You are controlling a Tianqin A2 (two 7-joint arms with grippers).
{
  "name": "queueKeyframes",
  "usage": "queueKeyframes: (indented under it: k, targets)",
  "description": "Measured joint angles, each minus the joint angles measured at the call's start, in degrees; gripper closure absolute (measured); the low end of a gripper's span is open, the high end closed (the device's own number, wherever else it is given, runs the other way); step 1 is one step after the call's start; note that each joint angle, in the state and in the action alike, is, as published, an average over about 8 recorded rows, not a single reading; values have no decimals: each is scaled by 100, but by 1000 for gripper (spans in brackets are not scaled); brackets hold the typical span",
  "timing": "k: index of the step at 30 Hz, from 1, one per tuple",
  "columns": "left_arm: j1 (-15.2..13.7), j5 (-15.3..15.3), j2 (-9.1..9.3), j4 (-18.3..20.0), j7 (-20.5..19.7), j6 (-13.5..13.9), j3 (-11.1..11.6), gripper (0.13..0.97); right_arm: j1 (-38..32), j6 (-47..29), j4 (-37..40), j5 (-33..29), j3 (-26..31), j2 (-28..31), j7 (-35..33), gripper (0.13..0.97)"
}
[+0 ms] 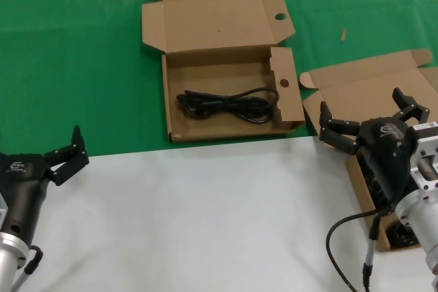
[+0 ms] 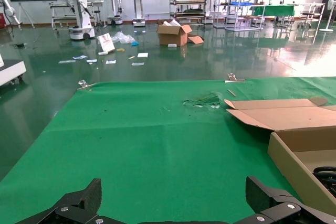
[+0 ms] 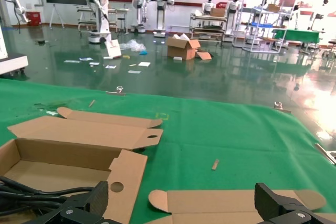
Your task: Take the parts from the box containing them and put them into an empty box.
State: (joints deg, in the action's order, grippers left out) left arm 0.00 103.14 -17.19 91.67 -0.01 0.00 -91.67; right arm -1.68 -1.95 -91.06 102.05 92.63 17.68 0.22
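The box with round punched holes [image 1: 291,104] lies open at the table's centre and holds one coiled black cable [image 1: 229,106]. The box without holes [image 1: 363,90] lies open at the right, with more black cables [image 1: 404,239] partly hidden under my right arm. My right gripper [image 1: 360,100] is open and empty, hovering over this box by its lid. In the right wrist view the gripper [image 3: 184,200] faces the lid [image 3: 231,203], with the holed box [image 3: 126,166] and its cable [image 3: 31,192] beside it. My left gripper [image 1: 65,152] is open and empty at the near left.
A green mat [image 1: 68,66] covers the far half of the table and a white sheet [image 1: 205,217] the near half. A small cardboard scrap [image 1: 343,33] lies on the mat. The left wrist view shows the left gripper [image 2: 176,195] over bare mat, with the holed box [image 2: 294,150] off to one side.
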Motion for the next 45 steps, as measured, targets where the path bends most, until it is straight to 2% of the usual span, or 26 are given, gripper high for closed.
queueKeyframes:
  k: [45]
  targets:
    - [0, -1, 0, 0, 3, 0, 0, 132, 14, 17, -5, 9, -8, -4, -2, 129]
